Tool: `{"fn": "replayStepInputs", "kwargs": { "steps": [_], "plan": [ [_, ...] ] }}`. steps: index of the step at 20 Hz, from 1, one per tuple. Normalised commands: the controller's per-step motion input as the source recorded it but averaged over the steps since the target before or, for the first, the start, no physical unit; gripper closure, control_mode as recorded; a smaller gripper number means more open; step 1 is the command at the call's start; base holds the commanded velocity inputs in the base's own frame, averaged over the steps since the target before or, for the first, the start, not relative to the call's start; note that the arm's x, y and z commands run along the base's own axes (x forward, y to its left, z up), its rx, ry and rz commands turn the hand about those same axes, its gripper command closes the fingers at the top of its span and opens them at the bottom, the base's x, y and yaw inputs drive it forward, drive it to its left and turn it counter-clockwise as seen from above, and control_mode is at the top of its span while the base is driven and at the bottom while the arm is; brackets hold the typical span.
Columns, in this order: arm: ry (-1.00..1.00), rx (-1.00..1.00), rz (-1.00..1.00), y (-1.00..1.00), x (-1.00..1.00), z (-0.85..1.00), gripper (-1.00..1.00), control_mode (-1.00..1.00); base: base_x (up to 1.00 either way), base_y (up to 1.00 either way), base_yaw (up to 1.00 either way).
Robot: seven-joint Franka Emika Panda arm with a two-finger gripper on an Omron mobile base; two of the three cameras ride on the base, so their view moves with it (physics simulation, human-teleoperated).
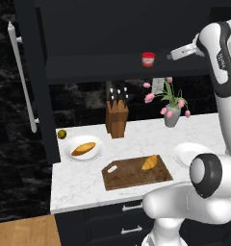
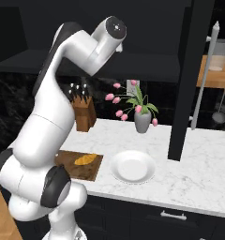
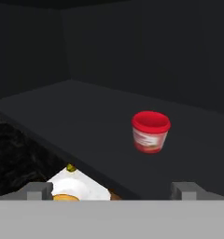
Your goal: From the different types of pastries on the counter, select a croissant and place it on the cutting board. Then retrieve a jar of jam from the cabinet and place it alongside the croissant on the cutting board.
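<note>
My pincer (image 3: 112,190) hangs spread and empty at the black cabinet shelf (image 3: 86,121), with the squat red-lidded jam jar (image 3: 150,132) just ahead, untouched. Below, the small golden croissant (image 1: 149,162) lies on the dark brown wooden cutting board (image 1: 129,178) on the white marble bench (image 1: 83,180).

- No words, brand names, numbers or signs can be read in any of the views.
- The jar of jam (image 3: 150,132) on the cabinet shelf (image 3: 86,121) carries a pale label patch on its pinkish-red body; it is too blurred to make out any lettering, in the hand view and in the left base view alike.
- The robot's forearm (image 1: 222,56) shows a small dark marking on its white casing in the left base view; it is too small to read.
</note>
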Motion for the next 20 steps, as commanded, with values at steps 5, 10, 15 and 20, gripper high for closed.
{"fn": "replayStepInputs", "kwargs": {
  "steps": [5,10,15,20],
  "plan": [
    [0.00,0.05,-0.04,0.00,0.72,0.00,-1.00,-1.00,0.00,0.00,0.00],
    [0.00,0.00,0.00,0.00,0.67,-0.03,-1.00,-1.00,0.00,0.00,0.00],
    [0.00,0.00,0.00,0.00,0.43,-0.14,-1.00,-1.00,0.00,0.00,0.00],
    [0.00,0.00,0.00,0.00,0.08,-0.18,-1.00,-1.00,0.00,0.00,0.00]
  ]
}}
